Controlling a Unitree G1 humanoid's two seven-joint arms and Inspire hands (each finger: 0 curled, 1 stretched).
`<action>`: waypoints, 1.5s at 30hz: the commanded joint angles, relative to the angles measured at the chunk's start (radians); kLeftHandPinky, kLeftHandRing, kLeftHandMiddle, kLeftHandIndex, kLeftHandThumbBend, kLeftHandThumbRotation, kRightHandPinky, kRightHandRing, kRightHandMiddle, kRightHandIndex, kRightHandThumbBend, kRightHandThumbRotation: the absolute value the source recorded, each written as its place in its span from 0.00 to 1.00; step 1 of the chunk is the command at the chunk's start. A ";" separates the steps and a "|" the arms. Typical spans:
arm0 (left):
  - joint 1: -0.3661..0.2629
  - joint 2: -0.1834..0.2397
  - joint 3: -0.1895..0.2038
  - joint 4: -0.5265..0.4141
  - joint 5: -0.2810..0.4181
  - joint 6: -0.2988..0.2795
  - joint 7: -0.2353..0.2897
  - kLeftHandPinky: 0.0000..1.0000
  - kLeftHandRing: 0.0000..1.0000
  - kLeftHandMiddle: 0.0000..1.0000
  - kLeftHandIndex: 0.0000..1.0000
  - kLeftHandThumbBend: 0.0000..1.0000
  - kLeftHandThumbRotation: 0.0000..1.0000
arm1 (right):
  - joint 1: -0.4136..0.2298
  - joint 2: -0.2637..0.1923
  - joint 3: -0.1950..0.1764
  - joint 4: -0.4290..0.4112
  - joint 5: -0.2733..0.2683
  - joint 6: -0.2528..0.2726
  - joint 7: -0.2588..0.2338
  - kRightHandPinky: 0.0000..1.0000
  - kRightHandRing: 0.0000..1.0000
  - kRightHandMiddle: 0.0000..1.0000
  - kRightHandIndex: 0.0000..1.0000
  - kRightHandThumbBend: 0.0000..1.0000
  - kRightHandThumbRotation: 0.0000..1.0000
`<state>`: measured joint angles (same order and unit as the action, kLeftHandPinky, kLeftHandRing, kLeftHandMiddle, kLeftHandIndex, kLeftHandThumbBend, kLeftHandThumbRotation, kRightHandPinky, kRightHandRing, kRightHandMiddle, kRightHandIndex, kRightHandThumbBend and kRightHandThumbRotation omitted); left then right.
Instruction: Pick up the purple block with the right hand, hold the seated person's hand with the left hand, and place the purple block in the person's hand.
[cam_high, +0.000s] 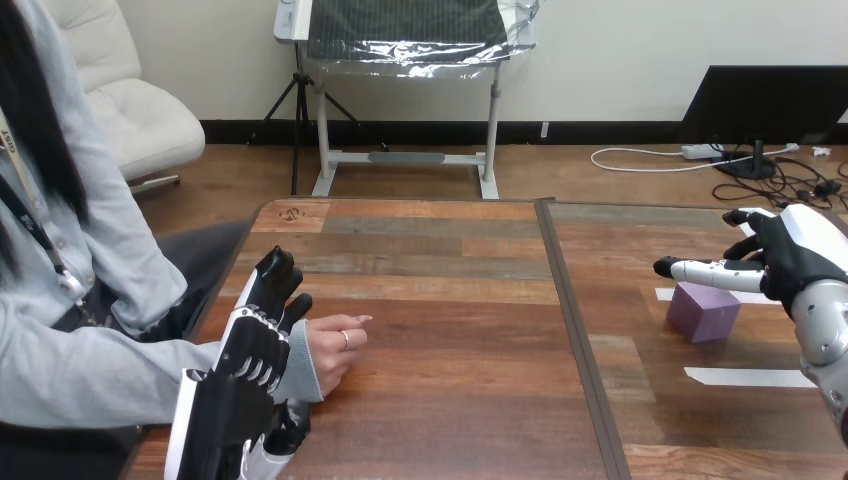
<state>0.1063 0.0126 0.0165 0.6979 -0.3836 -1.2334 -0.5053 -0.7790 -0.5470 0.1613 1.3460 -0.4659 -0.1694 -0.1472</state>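
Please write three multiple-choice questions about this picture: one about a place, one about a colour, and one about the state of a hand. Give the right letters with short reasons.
1. Where is the block?
A. on the left half of the table
B. on the right half of the table
C. in the right hand

2. What colour is the block?
A. green
B. purple
C. red

3. How is the right hand?
A. open, holding nothing
B. shut on the block
C. flat on the table

Answers: 1 B, it rests on the wood to the right of the table's middle seam. 2 B, its faces are purple. 3 A, its fingers stretch straight above the block, not curled round it.
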 joint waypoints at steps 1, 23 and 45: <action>-0.027 0.004 -0.001 -0.043 -0.001 -0.020 -0.010 0.90 0.95 0.96 0.93 1.00 0.74 | -0.032 -0.010 -0.001 0.000 0.004 0.000 -0.021 0.60 0.72 0.71 0.88 1.00 0.57; -0.020 0.005 0.007 -0.040 -0.004 -0.040 -0.015 0.92 0.95 0.96 0.93 1.00 0.73 | -0.016 -0.002 0.000 0.004 0.004 0.005 -0.031 0.43 0.55 0.50 0.86 1.00 0.55; -0.022 0.008 0.008 -0.041 -0.007 -0.037 -0.012 0.93 0.95 0.96 0.93 1.00 0.75 | -0.018 -0.007 0.012 0.008 -0.011 0.022 -0.034 0.38 0.43 0.35 0.87 1.00 0.58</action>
<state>0.1171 0.0174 0.0191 0.6944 -0.3875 -1.2485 -0.5148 -0.7625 -0.5469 0.1644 1.3584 -0.4701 -0.1491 -0.1525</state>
